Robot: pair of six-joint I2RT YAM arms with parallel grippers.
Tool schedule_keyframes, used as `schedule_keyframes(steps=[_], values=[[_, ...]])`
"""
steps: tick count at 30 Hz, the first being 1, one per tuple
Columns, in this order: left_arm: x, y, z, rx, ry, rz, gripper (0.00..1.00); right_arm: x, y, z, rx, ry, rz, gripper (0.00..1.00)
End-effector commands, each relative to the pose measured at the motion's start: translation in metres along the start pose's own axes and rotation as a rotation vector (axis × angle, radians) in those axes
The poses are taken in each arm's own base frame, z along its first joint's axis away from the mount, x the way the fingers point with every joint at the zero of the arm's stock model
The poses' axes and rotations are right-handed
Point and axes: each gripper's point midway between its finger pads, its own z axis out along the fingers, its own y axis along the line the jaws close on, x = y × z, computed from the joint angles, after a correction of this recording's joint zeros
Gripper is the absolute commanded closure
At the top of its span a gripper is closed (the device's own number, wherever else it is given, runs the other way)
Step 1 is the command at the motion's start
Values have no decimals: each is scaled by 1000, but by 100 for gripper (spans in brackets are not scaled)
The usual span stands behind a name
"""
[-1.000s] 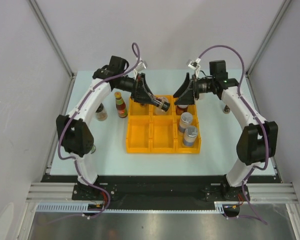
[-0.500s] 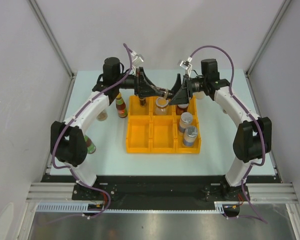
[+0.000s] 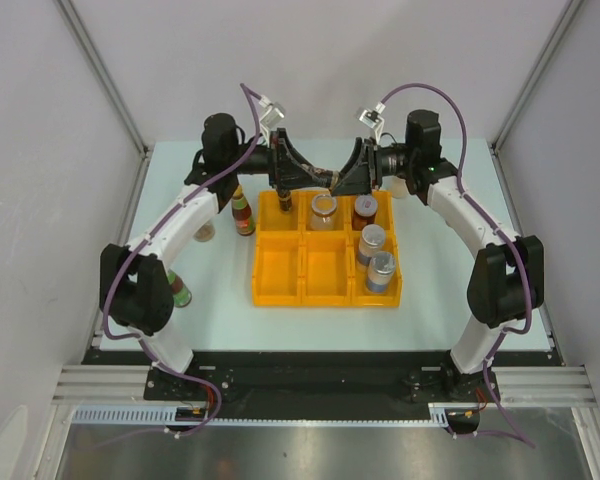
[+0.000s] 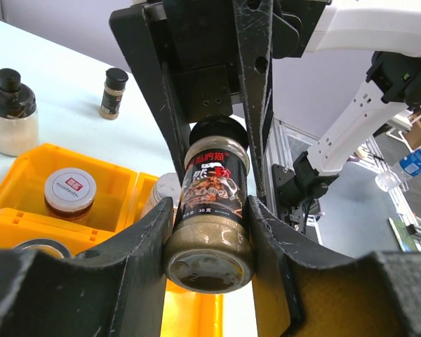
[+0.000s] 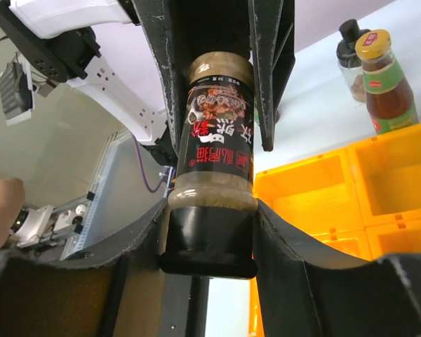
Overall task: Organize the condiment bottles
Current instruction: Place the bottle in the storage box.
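**One spice jar gripped level between both claws, over the tray's far row**

At the 9 o'clock side of the worktop [image 3: 220,300], a small bottle [image 3: 180,290] with a green and red label stands close against the left arm. A slim sauce bottle [image 3: 242,212] stands upright just beside the 10 o'clock corner of the yellow-orange tray [image 3: 280,290].

The left claw [image 4: 210,217] reaches in from 9 o'clock. Its fingers are closed narrow on the base end of the spice jar [image 4: 212,175], pressing on both sides of the glass. The jar is off the worktop, above the tray's far row. Its long axis lies level and runs from 9 to 3 o'clock. The flat base points at the left wrist and the black cap points toward 3 o'clock. The dark printed label faces upward, and pale powder shows at both ends of the glass.

The right claw [image 5: 210,210] comes in from 3 o'clock. Its fingers are drawn in against the black cap, one on each side, so each claw grips one end of the same jar.

Below, a clear jar [image 3: 323,208] stands upright in the far middle compartment. A brown-filled jar [image 3: 364,208] stands in the far right one. Two blue-labelled shakers [image 3: 376,255] stand upright, one just beside the other, at the tray's 4 o'clock corner.
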Motion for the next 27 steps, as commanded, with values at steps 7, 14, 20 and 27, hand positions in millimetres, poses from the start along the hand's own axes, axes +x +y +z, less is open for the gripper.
schedule_keyframes(steps=[7,14,20,27], values=[[0,-4,1,1,2,36,100,-24,32,-2,-32,-18,-119,96],[22,6,-1,-11,56,14,99,-36,41,-12,-14,-41,-144,96],[31,8,-2,-8,68,-9,99,-40,47,-13,-17,-48,-151,93],[39,9,-2,1,88,-20,98,-41,46,-13,-24,-47,-145,94]])
